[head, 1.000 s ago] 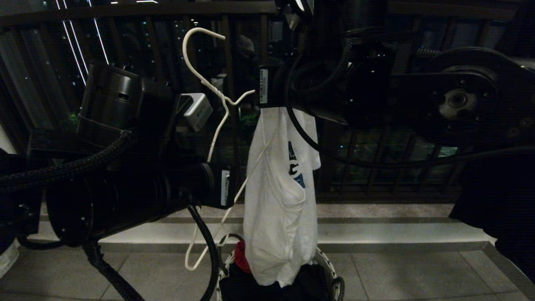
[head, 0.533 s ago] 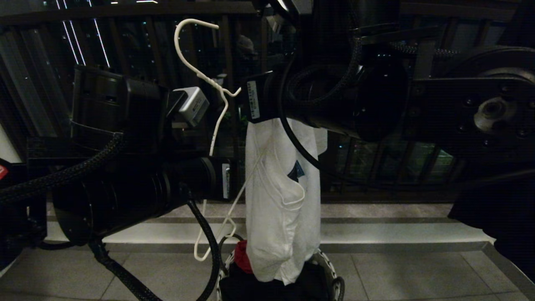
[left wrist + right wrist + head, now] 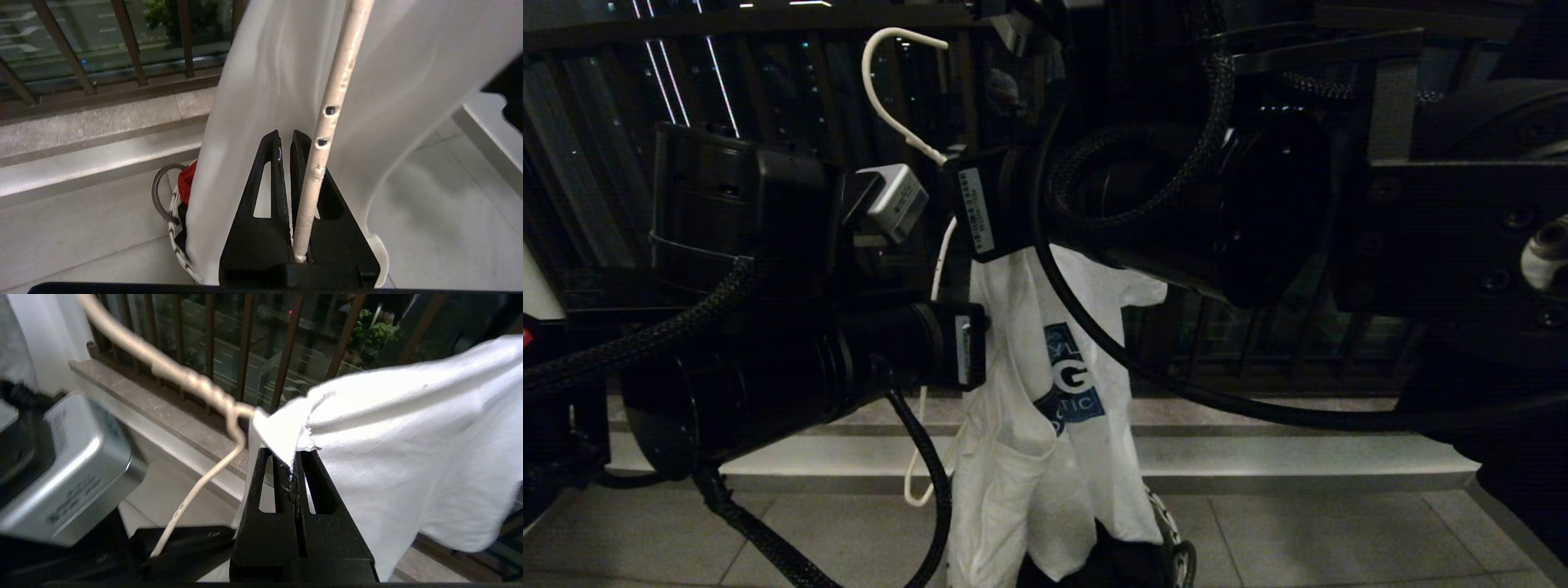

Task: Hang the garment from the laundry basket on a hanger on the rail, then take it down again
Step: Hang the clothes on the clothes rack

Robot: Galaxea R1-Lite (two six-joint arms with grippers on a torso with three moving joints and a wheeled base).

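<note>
Right tool (image 3: 291,467) clamped on shirt (image 3: 1045,408) edge, now shifted left up to hanger (image 3: 890,82) neck; left tool (image 3: 284,141) pinches hanger wire. Shirt clear of basket (image 3: 1168,523), logo showing; threading looks next.

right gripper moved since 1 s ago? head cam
Yes. The right gripper, shut on the T-shirt, has shifted toward the robot's left against the balcony railing bars, now close beside the hanger neck.

Both arms are raised side by side; the left gripper (image 3: 284,136) and right gripper (image 3: 286,455) each have jaws clamped together.
</note>
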